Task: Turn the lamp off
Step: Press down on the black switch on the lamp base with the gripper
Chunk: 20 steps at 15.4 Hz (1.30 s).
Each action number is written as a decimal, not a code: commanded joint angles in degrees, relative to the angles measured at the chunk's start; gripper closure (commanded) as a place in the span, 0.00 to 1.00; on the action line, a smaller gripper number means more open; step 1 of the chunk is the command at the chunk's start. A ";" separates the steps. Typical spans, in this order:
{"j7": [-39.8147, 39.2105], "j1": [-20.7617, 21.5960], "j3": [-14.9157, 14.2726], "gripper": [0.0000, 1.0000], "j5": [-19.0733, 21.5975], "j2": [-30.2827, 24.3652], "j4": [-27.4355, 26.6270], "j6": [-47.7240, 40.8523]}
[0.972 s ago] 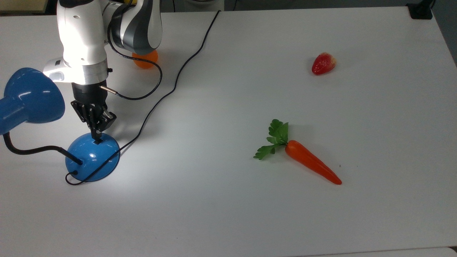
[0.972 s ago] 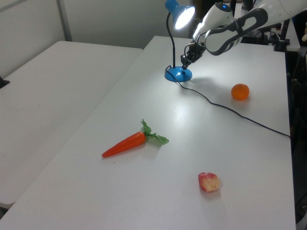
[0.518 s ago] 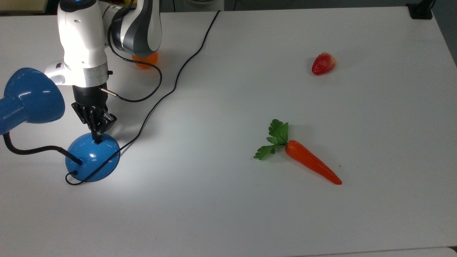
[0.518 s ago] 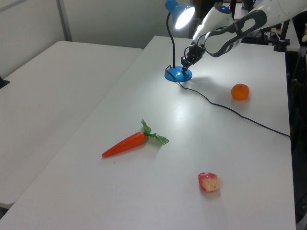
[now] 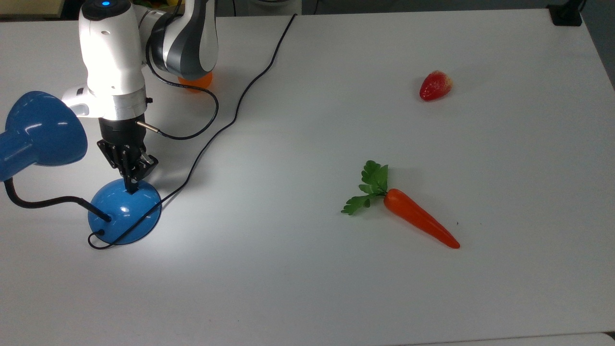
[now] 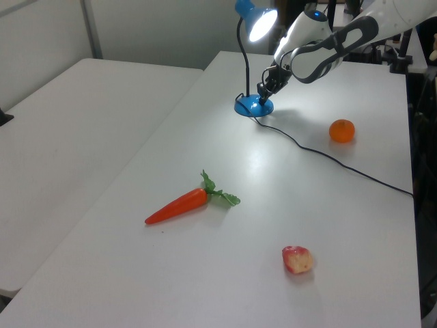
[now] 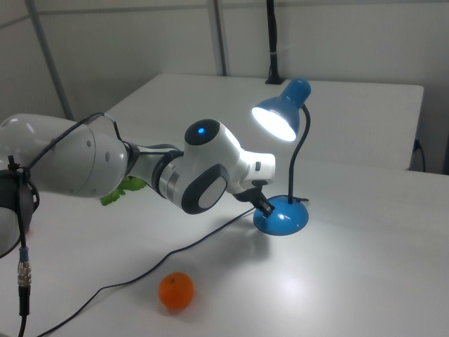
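The lamp stands at the top view's left, with its blue shade (image 5: 41, 129) lit, a black bent neck (image 5: 43, 201) and a round blue base (image 5: 124, 214). The shade (image 7: 278, 116) glows brightly in the right view, above the base (image 7: 282, 217). My gripper (image 5: 130, 188) points down at a slant with its fingers together, their tips resting on the upper edge of the base where the small black switch sits. In the left view the gripper (image 6: 261, 96) touches the base (image 6: 253, 106) under the shining shade (image 6: 260, 24).
The lamp's black cord (image 5: 230, 117) snakes from the base to the table's far edge. An orange (image 6: 341, 130) lies behind the arm. A carrot (image 5: 413, 216) with green leaves and a red strawberry (image 5: 435, 85) lie at the top view's right.
The arm's upper links have shifted slightly while the fingertips stay on the lamp base. The lamp remains lit throughout.
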 commanded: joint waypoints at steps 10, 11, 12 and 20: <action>1.30 0.59 -0.39 0.95 -1.33 1.69 0.25 0.91; 1.30 0.59 -0.39 0.95 -1.33 1.69 0.24 0.91; 1.30 0.59 -0.39 0.95 -1.33 1.69 0.24 0.91; 1.39 0.50 -0.39 0.95 -1.24 1.08 -0.02 0.30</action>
